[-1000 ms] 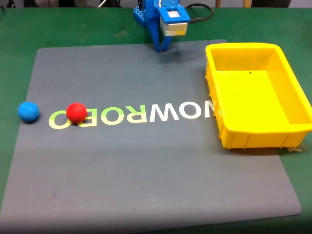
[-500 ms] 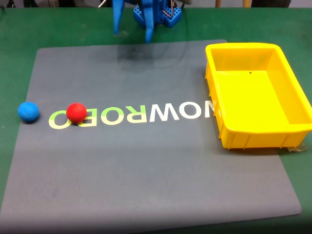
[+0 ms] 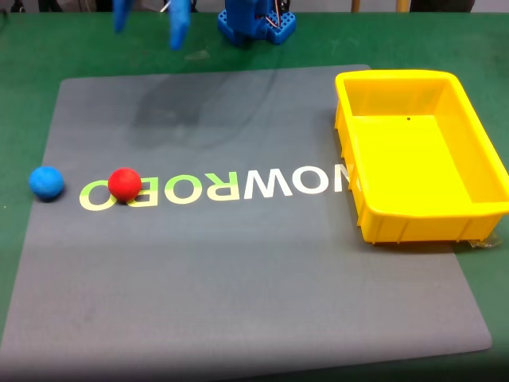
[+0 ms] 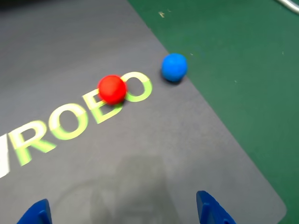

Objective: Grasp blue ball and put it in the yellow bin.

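The blue ball (image 3: 46,182) rests at the left edge of the grey mat, also seen in the wrist view (image 4: 174,66) near the mat's border. The yellow bin (image 3: 354,151) stands on the right side, with nothing inside it. My blue gripper (image 3: 149,22) hangs open high over the mat's far left part, well away from the ball. In the wrist view its two fingertips (image 4: 212,212) poke in at the bottom edge, wide apart, and the gripper (image 4: 124,212) holds nothing.
A red ball (image 3: 124,184) (image 4: 112,89) lies on the mat's printed lettering just right of the blue one in the fixed view. The arm's blue base (image 3: 256,22) sits at the far edge. Green table (image 3: 32,48) surrounds the mat.
The gripper swung from the top middle, near the base, toward the left and rose, and its fingers spread apart. Both balls and the bin stayed put.
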